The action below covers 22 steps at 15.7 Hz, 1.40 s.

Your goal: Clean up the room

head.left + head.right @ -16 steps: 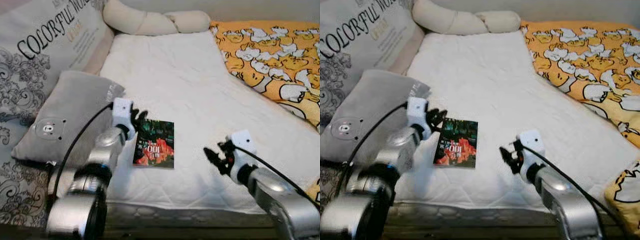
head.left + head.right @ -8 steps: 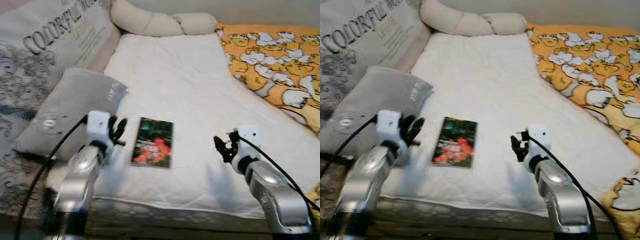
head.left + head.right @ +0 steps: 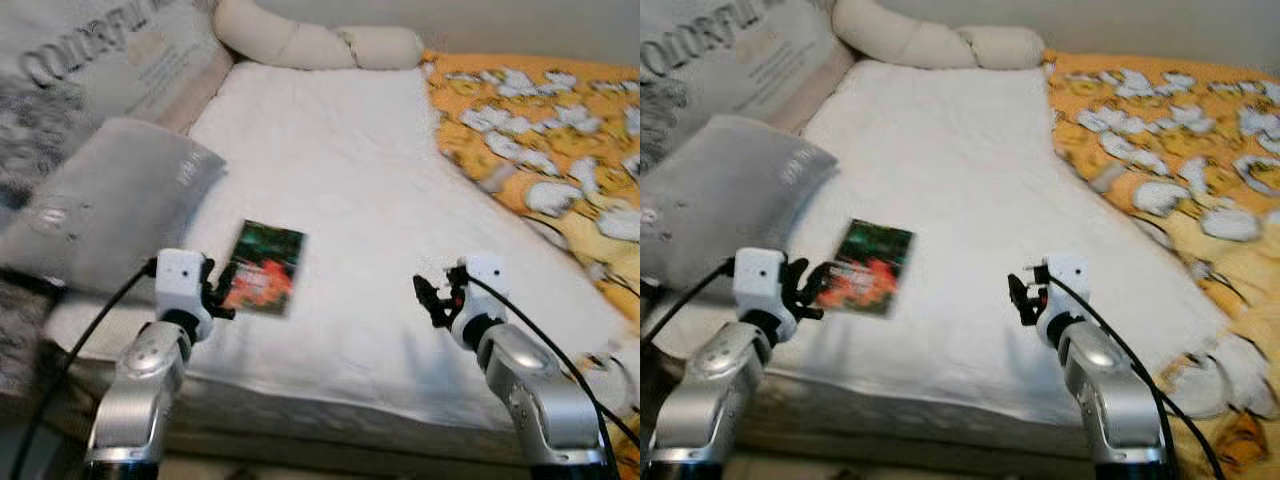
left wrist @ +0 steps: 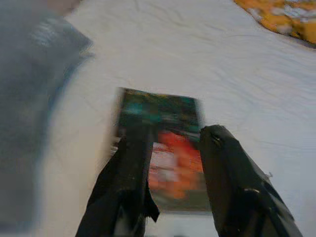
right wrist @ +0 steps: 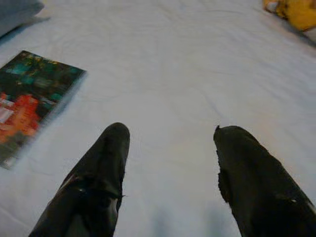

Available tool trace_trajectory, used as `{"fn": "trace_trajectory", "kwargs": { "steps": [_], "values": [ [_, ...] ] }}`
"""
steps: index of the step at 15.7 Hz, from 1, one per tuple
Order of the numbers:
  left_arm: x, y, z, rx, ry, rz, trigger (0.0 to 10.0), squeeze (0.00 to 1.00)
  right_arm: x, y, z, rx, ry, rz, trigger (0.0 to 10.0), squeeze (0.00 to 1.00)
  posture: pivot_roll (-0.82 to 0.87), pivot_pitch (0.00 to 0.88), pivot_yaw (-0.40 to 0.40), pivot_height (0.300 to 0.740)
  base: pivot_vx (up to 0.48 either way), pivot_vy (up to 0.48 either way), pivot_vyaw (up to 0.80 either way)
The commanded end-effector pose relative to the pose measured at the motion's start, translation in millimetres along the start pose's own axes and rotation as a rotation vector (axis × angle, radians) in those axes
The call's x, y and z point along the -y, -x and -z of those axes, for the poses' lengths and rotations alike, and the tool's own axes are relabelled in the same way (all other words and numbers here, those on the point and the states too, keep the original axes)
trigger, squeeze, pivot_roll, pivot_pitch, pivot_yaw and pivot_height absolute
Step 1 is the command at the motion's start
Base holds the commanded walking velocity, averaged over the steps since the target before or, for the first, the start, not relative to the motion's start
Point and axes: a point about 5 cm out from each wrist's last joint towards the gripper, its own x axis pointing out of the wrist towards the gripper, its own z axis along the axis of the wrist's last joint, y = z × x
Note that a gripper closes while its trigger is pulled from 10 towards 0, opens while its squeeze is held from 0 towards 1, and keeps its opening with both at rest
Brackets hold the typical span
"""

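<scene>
Left claw [image 3: 222, 290] released, at near-left edge of dark-green-and-red paperback book [image 3: 258, 268] on white quilted bed [image 3: 350, 190]; right claw [image 3: 428, 300] released over bare sheet.

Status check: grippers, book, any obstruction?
Left gripper open, at book's near edge. Right gripper open, over bare sheet. Book flat on bed, ungrasped. Nothing blocking.

Head cams look down at bed [image 3: 330, 180]; wrist cams close, share book [image 4: 168, 143].
</scene>
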Motion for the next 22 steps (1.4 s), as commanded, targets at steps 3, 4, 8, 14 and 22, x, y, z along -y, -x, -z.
{"fn": "trace_trajectory", "kwargs": {
  "steps": [3, 4, 8, 14, 22],
  "values": [
    [6.8, -2.3, -6.0, 0.01, -0.009, 0.022, 10.0, 0.0, 3.9, -1.8, 1.0, -0.008, 0.009, 0.001, 10.0, 1.0, -0.01, 0.0, 0.023, 0.74, 0.0, -0.48, 0.0],
    [6.9, -2.3, -6.2, 0.005, -0.012, 0.023, 10.0, 0.0, 3.6, -2.7, 1.8, -0.019, 0.008, 0.0, 10.0, 1.0, -0.01, 0.0, 0.025, 0.74, 0.0, -0.48, 0.0],
    [8.5, -3.0, -7.1, 0.001, -0.014, 0.027, 10.0, 0.0, 3.4, -5.7, 0.6, -0.02, 0.021, -0.013, 10.0, 1.0, -0.01, 0.0, 0.026, 0.74, 0.0, -0.48, 0.0],
    [5.7, -3.4, -8.5, -0.002, 0.0, -0.006, 10.0, 0.0, 3.8, -9.3, 0.2, -0.042, 0.075, 0.003, 10.0, 0.0, -0.01, 0.0, 0.027, 0.74, 0.0, -0.16, 0.0],
    [10.5, -5.0, -12.6, 0.021, -0.011, 0.037, 10.0, 0.0, 5.7, -10.9, -2.9, -0.035, 0.088, 0.01, 10.0, 0.0, -0.01, 0.0, 0.027, 0.74, 0.104, 0.0, 0.0]
  ]
}}
